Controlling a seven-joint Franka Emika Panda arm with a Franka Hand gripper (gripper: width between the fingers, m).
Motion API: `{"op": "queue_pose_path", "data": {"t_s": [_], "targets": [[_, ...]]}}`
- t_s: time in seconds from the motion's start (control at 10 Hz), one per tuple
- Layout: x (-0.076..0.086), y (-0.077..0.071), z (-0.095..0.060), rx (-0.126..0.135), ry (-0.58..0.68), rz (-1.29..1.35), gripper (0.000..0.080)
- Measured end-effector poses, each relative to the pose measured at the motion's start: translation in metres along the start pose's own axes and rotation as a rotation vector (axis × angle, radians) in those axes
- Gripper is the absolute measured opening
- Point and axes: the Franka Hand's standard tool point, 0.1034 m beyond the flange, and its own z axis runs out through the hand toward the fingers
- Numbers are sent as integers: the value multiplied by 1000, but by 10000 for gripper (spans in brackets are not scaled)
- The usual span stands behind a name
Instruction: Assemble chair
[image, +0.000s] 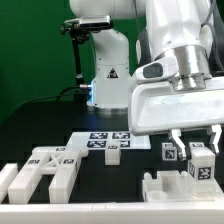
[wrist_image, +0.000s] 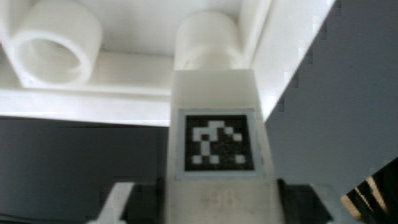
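Note:
My gripper (image: 197, 146) hangs at the exterior view's right and is shut on a long white chair piece (image: 201, 164) that bears a black-and-white tag. In the wrist view the same piece (wrist_image: 217, 120) runs out from between my fingers (wrist_image: 128, 203), tag facing the camera, gripper (wrist_image: 210, 206) closed on its sides. Its far end meets a white chair slab (wrist_image: 125, 85) with a round hollow socket. In the exterior view that blocky white part (image: 168, 186) stands just under the held piece. How the two touch is hidden.
Several loose white chair parts (image: 45, 170) lie at the exterior view's left front. The marker board (image: 105, 139) lies in the middle, with a small tagged block (image: 113, 152) by it. A low white rail (image: 100, 212) runs along the front. The robot base (image: 108, 70) stands behind.

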Motion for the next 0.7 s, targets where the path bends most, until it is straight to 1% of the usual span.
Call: {"op": "queue_pose_path", "data": {"t_s": [0.6, 0.7], "targets": [[1, 1, 1, -3, 16, -1, 294], [1, 1, 1, -3, 16, -1, 474]]}}
